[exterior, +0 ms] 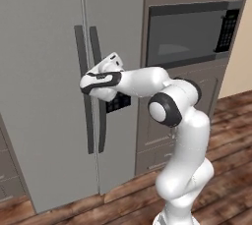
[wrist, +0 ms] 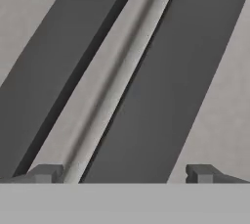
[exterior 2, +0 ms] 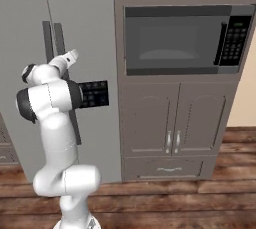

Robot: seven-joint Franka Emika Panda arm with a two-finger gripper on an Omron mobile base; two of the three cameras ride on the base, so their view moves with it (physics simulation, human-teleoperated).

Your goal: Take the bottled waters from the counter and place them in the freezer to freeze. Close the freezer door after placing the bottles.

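The grey freezer (exterior: 44,96) (exterior 2: 95,33) stands with both doors shut, its two long dark handles (exterior: 89,126) side by side at the middle seam. My gripper (exterior: 88,83) is pressed up against these handles at about mid-height. In the hand view my gripper (wrist: 126,173) is open, its two fingertips (wrist: 46,173) straddling one dark handle (wrist: 151,110), with the door seam (wrist: 112,96) just inside the left tip. Nothing is held. The bottled waters and the counter are out of view.
The black dispenser panel (exterior: 118,102) (exterior 2: 94,94) sits just beside my forearm. To the right is a built-in microwave (exterior: 187,32) (exterior 2: 180,38) over grey-brown cabinet doors (exterior 2: 175,123). A wooden floor (exterior: 231,116) runs below.
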